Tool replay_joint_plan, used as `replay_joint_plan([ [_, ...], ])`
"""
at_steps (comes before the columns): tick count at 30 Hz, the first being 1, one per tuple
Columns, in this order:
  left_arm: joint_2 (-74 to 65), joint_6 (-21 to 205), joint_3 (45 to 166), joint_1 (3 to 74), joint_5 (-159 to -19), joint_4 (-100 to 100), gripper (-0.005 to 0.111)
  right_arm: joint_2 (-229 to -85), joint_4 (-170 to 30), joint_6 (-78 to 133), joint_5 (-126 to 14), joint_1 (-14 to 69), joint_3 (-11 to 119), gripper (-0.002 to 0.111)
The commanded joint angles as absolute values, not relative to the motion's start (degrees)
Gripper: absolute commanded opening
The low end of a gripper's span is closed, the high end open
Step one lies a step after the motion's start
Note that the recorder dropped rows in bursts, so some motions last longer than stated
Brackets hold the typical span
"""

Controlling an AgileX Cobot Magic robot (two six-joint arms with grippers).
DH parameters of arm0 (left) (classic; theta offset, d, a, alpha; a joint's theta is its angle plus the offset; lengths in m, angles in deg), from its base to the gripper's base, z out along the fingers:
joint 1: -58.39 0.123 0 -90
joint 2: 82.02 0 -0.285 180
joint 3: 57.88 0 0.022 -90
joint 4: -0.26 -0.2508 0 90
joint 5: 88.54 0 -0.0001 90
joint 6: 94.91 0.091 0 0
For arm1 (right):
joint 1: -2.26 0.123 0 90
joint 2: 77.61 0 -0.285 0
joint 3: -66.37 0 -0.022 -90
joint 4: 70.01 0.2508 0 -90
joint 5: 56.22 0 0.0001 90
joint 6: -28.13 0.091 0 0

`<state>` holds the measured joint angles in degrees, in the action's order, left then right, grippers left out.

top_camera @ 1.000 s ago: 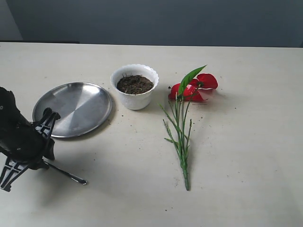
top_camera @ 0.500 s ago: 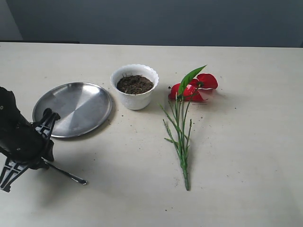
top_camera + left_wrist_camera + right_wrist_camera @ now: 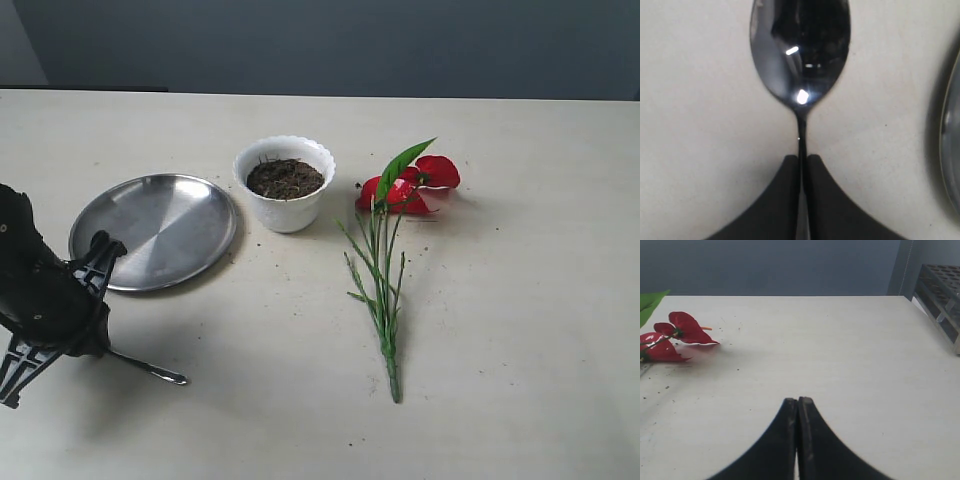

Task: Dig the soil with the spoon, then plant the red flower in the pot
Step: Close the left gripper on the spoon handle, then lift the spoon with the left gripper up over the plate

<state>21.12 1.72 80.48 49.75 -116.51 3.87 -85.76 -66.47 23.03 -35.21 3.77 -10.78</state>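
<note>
- left gripper [image 3: 801, 164] jaws clamped on the thin handle of the small shiny silver metal spoon [image 3: 799, 55]
- right gripper [image 3: 798, 407] jaws pressed together over the pale matte counter [image 3: 850, 350]

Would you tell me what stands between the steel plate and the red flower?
In the exterior view, the pot, filled with soil, stands between the steel plate and the red flower.

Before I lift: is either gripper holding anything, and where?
The left gripper pinches the small shiny silver metal spoon by its thin handle, just behind the bowl. The right gripper holds nothing.
</note>
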Motion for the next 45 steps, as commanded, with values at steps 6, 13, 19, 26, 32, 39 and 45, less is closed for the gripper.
replay_joint_plan([
  [6,20.97,1.71,79.24,49.13,-119.21,3.85,0.001,-85.39,-66.53,22.89,-35.45,3.65,-10.85,-0.001],
  [13,18.15,1.71,80.44,49.13,-119.55,3.75,0.0,-85.39,-66.53,22.89,-35.45,3.65,-10.85,-0.001],
  [19,14.52,1.6,81.07,49.13,-118.94,0.56,0.0,-85.39,-66.53,22.89,-35.45,3.65,-10.85,-0.001],
  [26,9.26,-1.56,81.07,49.13,-114.83,-7.78,0.0,-85.39,-66.53,22.89,-35.45,3.65,-10.85,-0.001],
  [32,4.95,-7.59,81.07,49.13,-114.1,-15.75,0.0,-85.39,-66.53,22.89,-35.45,3.65,-10.85,-0.001],
  [39,-1.04,-12.13,81.07,49.84,-111.91,-23.61,0.0,-85.39,-66.53,22.89,-35.45,3.65,-10.85,-0.001],
  [45,-6.35,-12.27,81.07,53.81,-108.66,-29.07,0.0,-85.39,-66.53,22.89,-35.45,3.65,-10.85,-0.001],
])
